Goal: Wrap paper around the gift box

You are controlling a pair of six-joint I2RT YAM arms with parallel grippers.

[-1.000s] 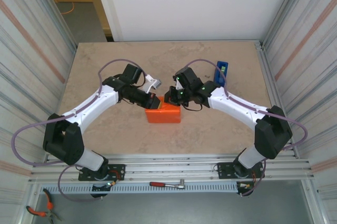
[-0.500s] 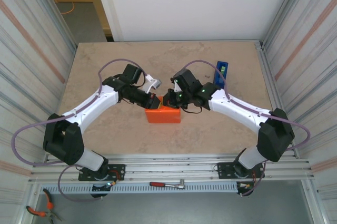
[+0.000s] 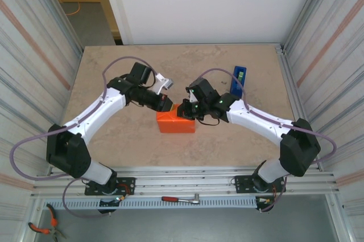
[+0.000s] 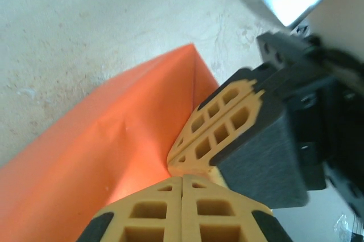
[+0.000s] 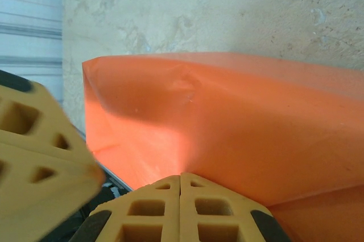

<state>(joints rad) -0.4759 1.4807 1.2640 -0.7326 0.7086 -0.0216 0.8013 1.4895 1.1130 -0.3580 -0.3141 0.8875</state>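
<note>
One parcel: paper [image 3: 176, 123] folded round hidden gift box, mid-tabletop [image 3: 114, 71].
Long axis: left-right, narrow face up.
Left pincer [image 3: 169, 104]: fingers together, empty, at parcel's far edge.
Right pincer [image 3: 183, 111]: fingers together, empty, shifted closer against it within the last second.
Meaning: probably pressing far flap down.
Beyond: tape dispenser [image 3: 239, 80], upright.

White-and-black arms [image 3: 98, 113], purple cables [image 3: 121, 58], yellow lattice fingers [image 5: 166, 222].
</note>
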